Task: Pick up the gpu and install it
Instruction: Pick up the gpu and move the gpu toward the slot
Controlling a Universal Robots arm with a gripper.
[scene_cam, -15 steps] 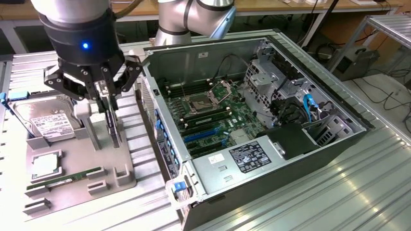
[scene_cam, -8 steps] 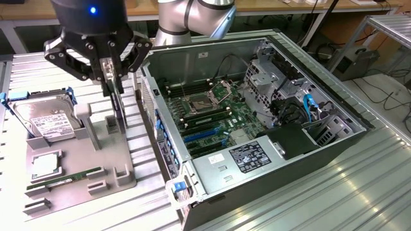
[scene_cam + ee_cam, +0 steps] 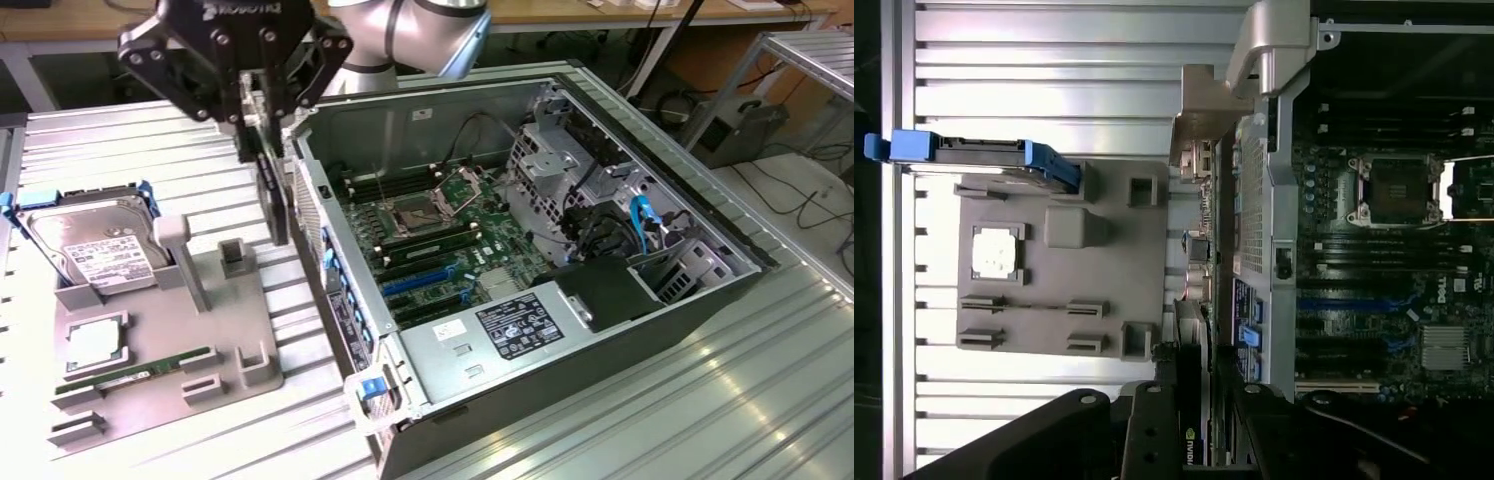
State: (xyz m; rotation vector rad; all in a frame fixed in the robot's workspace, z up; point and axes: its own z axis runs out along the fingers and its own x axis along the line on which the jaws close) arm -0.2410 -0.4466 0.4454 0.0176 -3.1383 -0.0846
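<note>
Exterior view: your hand point(image 3: 264, 140) is clamped on the gpu point(image 3: 278, 200), which hangs upright between tray point(image 3: 254, 370) and case point(image 3: 561, 400).

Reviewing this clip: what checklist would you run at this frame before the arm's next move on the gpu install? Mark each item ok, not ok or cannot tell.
1. gpu gripped: ok. It hangs edge-on between the fingers of the gripper.
2. gpu clear of the grey tray: ok. It is lifted above the tray.
3. Computer case open: ok. The motherboard is exposed.
4. Blue expansion slots free: ok. No card sits in them.
5. gpu over its slot: not ok. It hangs outside the case wall, on the exterior view's left.
6. Bracket lined up with the rear opening: cannot tell.
</note>
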